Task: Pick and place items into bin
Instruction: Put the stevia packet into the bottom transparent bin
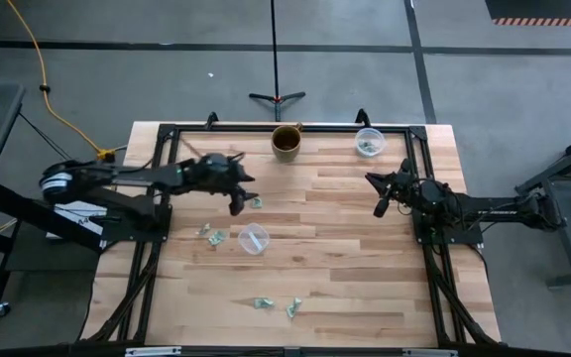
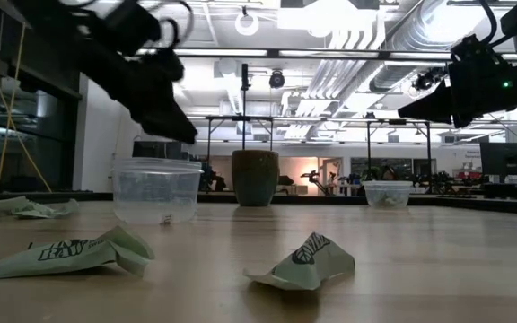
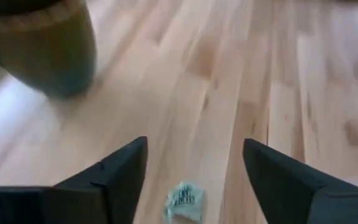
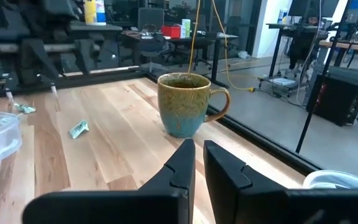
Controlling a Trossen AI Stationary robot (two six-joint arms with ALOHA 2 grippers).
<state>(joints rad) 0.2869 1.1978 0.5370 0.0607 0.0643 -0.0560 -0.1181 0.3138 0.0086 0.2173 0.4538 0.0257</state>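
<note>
While two wrappers [image 1: 278, 305] lie nearest at table's 6 o'clock, two more [image 1: 211, 236] sit by the clear cup [image 1: 253, 239] near centre. Left gripper [image 1: 238, 201], fingers [image 3: 120, 180] spread & empty, hovers over another wrapper [image 1: 256, 202] toward 10 o'clock. Right gripper [image 1: 381, 206] at 3 o'clock, fingers nearly closed, empty. Mug [image 1: 286, 142] at 12, far cup [image 1: 369, 142] at 1 w/ pieces inside.
</note>
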